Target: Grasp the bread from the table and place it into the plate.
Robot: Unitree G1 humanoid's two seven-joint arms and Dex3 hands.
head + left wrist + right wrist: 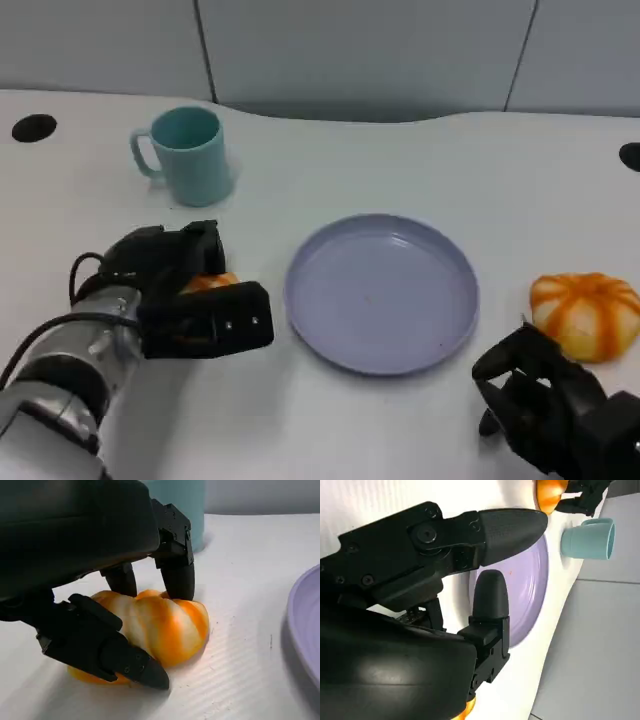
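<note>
Lying directly beneath the left hand [117, 605], the bread [165, 625] rests on the table [250, 580], with the plate [382, 292] just beyond the fingertips. Fingers [177, 575] and thumb bracket the bread and touch it, not yet lifted. The right hand [545, 400], nearly closed and empty, sits beside a second bread [587, 314].

left hand [190, 300] partly open around something, right hand [545, 400] nearly closed, holding nothing.

Place: looking like a lab or test room.
Tabletop [520, 160]: plain white, showing black cable holes [34, 127] at its edges.
Backdrop: bare grey wall panels [360, 50] standing behind it.
</note>
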